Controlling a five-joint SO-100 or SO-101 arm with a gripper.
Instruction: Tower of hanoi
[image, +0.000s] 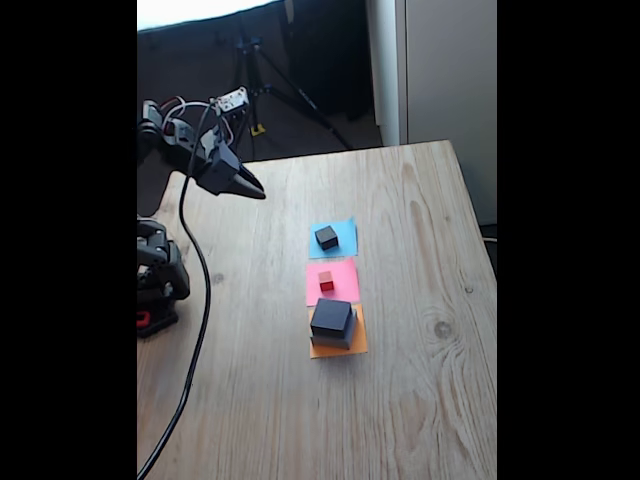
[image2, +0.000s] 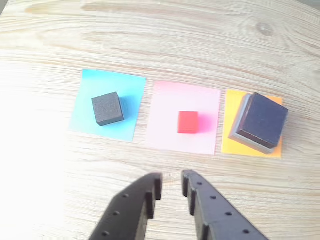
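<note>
Gripper (image2: 171, 181): enters the wrist view from the bottom edge; the two black fingers stand a narrow gap apart with nothing between them, raised clear of the table; in the fixed view (image: 258, 192) the tips read as nearly together.
Table (image2: 160, 40): pale wood with visible grain and knots.
Red cube (image2: 188, 122): smallest piece, sitting alone near the middle of the pink paper square (image2: 165, 135), directly ahead of the fingertips in the wrist view.
Small dark block (image2: 107, 108): alone on the blue paper square (image2: 87, 95), to the left of the pink one in the wrist view.
Stacked blocks: a dark block (image2: 264, 120) rests on a slightly larger grey block (image2: 245, 139), the upper one offset so the lower edge shows; both sit on the orange paper square (image2: 230, 107), right of the pink one.
Arm base (image: 158, 275): at the table's left edge in the fixed view, a black cable (image: 195, 330) trailing across the wood.
Background: a tripod (image: 270, 80) stands beyond the table's far edge.
</note>
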